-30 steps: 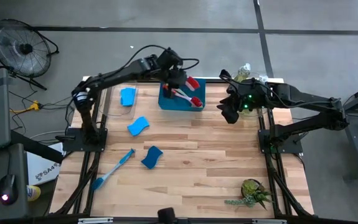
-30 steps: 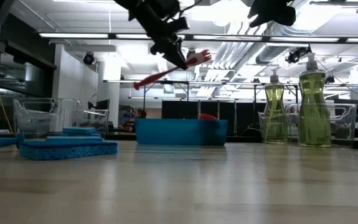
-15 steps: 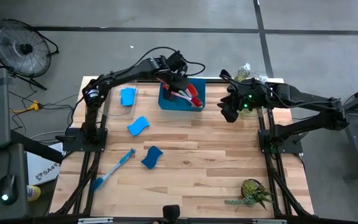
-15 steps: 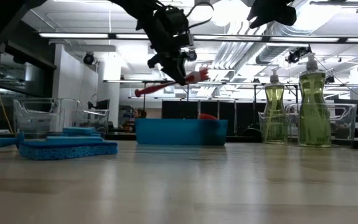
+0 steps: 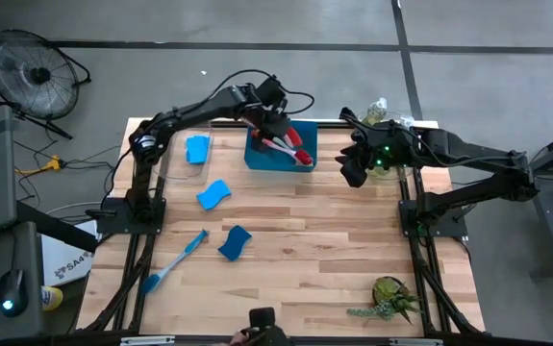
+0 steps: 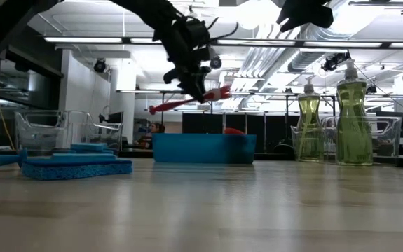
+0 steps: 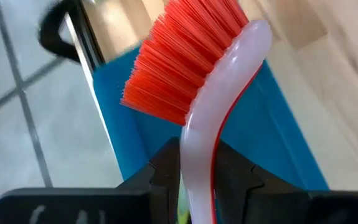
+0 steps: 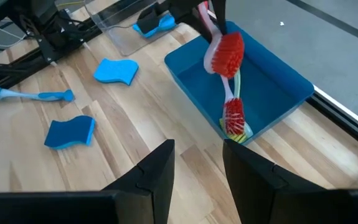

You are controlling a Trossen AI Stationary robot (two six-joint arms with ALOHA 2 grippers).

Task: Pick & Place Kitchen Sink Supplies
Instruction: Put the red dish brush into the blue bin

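Left gripper (image 5: 272, 123) jaws clamp pink-red brush (image 5: 291, 140), long axis near level, directly above blue tray (image 5: 257, 160), upper centre; right gripper (image 5: 352, 173) jaws part-open, empty.

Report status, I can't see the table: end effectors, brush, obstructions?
Left end effector shut on red brush, above tray. Right end effector open, waiting. Another brush already in tray.

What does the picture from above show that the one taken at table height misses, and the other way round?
Only the high view shows the small green plant and the floor fan. Only the low view shows the two bottles of yellow-green liquid from the side and the ceiling lights behind. Both show the left gripper holding the red brush above the blue tray, the blue sponges, and the right gripper waiting aside.
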